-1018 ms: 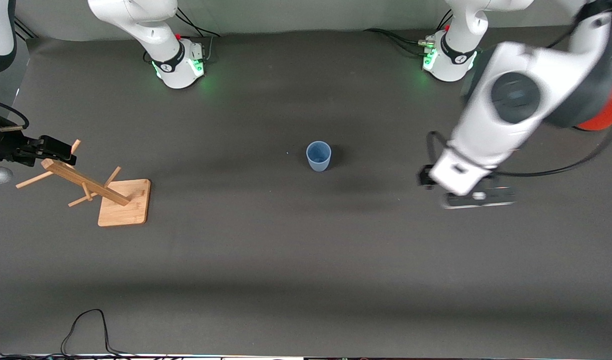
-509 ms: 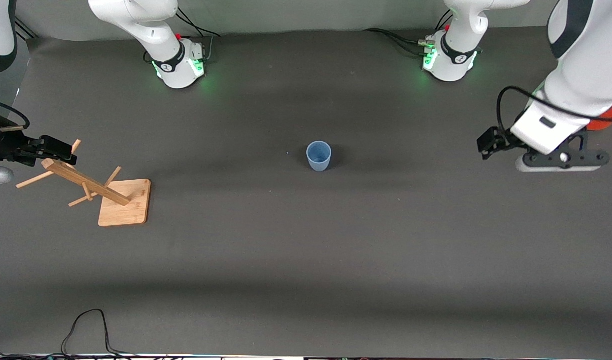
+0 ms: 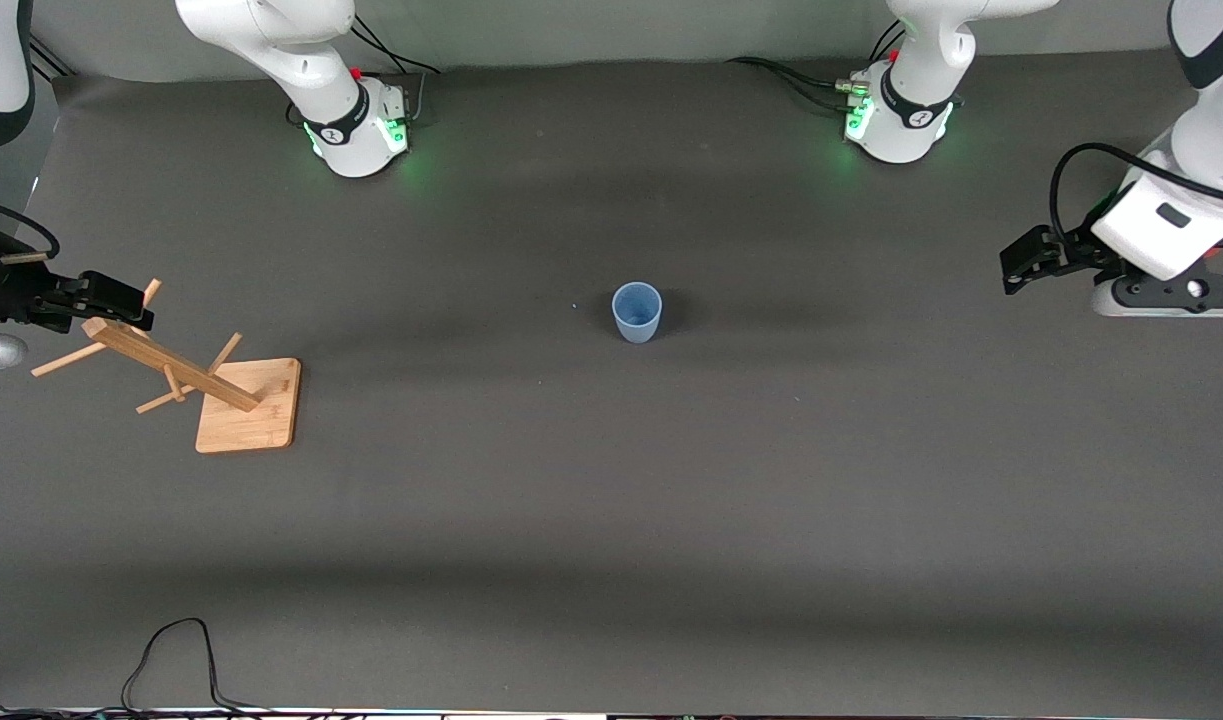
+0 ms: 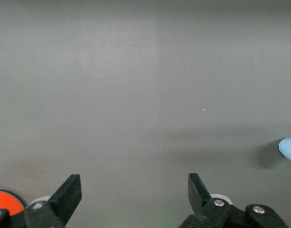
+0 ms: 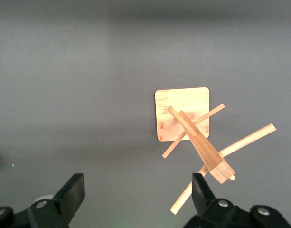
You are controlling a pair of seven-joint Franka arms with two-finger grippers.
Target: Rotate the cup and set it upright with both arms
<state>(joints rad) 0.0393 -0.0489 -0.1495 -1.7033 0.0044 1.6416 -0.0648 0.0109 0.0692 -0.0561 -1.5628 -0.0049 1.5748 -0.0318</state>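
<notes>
The pale-blue cup stands upright, rim up, in the middle of the table. Its edge also shows in the left wrist view. My left gripper hangs over the table's left-arm end, well apart from the cup. In its wrist view it is open and empty over bare mat. My right gripper hangs over the right-arm end, above the top of a wooden peg rack. In its wrist view it is open and empty.
The wooden peg rack on a square base stands at the right arm's end, and shows in the right wrist view. An orange object sits under the left gripper. A black cable loops at the table's near edge.
The left arm has swung away from the cup's side toward its own end of the table. The cup and the right arm have not moved.
</notes>
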